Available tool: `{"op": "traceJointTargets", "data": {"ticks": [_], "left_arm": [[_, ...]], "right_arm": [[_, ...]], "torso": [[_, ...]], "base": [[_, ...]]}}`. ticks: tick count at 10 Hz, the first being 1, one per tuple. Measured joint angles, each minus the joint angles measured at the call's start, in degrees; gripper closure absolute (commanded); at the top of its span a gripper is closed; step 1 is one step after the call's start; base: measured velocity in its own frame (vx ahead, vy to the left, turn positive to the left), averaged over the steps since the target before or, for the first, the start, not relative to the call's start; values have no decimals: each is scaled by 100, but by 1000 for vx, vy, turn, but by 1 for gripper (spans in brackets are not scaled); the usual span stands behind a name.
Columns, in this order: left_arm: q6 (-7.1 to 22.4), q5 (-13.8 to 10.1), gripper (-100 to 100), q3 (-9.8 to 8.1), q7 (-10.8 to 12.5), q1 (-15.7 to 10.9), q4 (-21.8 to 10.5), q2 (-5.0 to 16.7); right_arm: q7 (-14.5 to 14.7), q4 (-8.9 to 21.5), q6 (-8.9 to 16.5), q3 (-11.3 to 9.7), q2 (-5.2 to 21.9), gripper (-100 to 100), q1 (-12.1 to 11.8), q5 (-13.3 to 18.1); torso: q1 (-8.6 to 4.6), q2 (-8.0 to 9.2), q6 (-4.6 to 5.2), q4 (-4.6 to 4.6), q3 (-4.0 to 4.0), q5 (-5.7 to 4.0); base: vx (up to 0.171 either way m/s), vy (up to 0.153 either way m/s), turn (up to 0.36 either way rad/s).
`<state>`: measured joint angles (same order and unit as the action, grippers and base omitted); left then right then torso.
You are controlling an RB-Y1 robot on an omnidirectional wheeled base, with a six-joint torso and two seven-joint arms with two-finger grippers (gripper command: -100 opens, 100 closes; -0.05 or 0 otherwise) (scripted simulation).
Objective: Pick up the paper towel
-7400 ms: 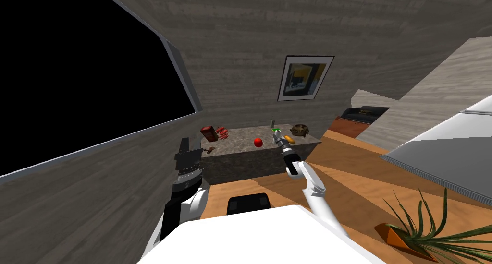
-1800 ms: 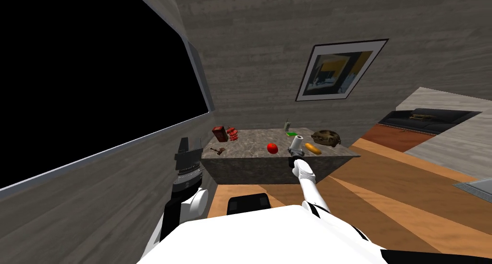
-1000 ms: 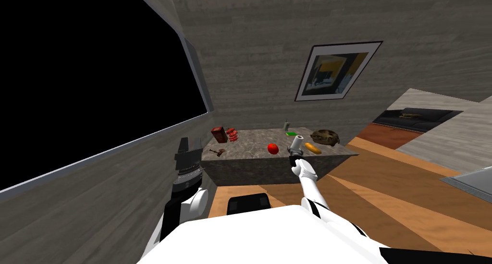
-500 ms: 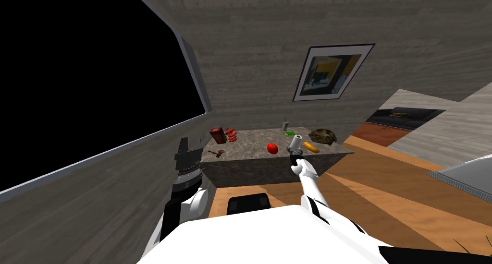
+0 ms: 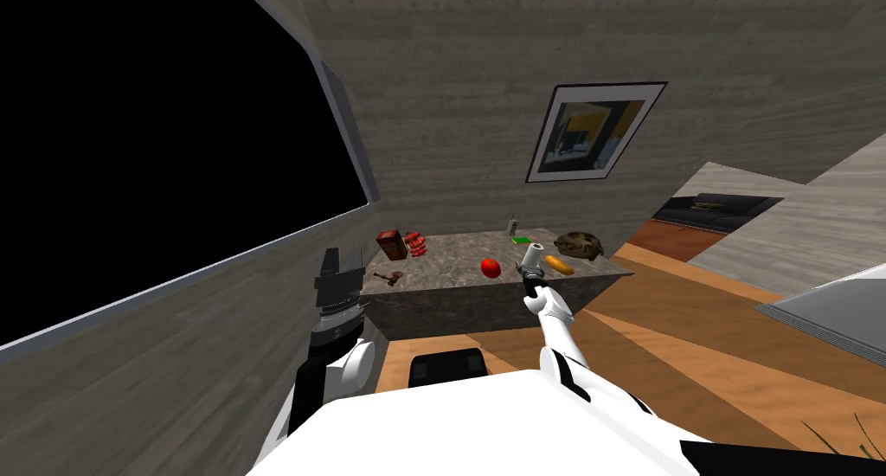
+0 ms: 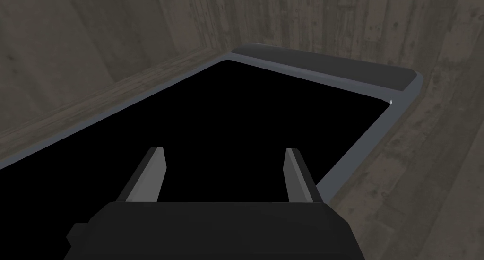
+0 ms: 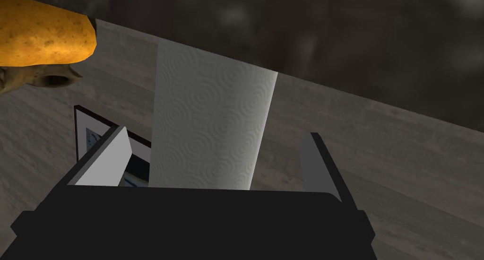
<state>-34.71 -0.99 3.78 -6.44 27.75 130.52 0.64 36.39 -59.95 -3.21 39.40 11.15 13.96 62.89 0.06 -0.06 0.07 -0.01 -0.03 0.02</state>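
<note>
The paper towel (image 5: 531, 255) is a white embossed roll standing on the dark stone table (image 5: 441, 259), near its front right part. My right gripper (image 5: 526, 273) reaches it from the front edge. In the right wrist view the roll (image 7: 212, 125) stands between the two fingers of the open right gripper (image 7: 217, 132), with a gap on each side. Its far end meets the dark tabletop. My left gripper (image 5: 343, 259) is raised by the wall left of the table, and its wrist view shows the left gripper (image 6: 224, 172) open with nothing in it.
An orange loaf (image 5: 558, 265) lies just right of the roll, close to my right fingers (image 7: 108, 158). A red ball (image 5: 491, 268) sits to its left. Farther back are a brown bowl (image 5: 578, 244), a green item (image 5: 520, 240) and a red box (image 5: 392, 244).
Since the earliest frame my base has turned and the right gripper has come around the roll. Over the last second the head view has only drifted slightly; the arm holds its place.
</note>
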Motion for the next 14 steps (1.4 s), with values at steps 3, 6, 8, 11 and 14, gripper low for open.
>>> {"op": "traceJointTargets", "data": {"ticks": [3,6,8,11,14], "left_arm": [[0,0,0,0,0,-1,0,0],[0,0,0,1,0,-1,0,0],[0,0,0,0,0,-1,0,0],[0,0,0,0,0,0,0,0],[0,0,0,0,0,-1,0,0]], "right_arm": [[521,78,-233,38,47,-100,42,-514],[987,221,-487,169,91,-100,151,-942],[1311,274,-600,208,109,-100,183,-1290],[1747,388,-733,316,134,-100,273,-1573],[2201,457,-964,371,174,-100,318,-2099]], "torso": [[-2,2,-5,0,1,0],[11,-4,-6,-1,-2,3],[-3,3,-6,1,1,0],[0,3,0,1,2,0],[-1,2,-6,0,1,1]], "base": [[11,14,11],[28,41,-89],[3,3,9],[18,29,-102],[12,16,20]]}}
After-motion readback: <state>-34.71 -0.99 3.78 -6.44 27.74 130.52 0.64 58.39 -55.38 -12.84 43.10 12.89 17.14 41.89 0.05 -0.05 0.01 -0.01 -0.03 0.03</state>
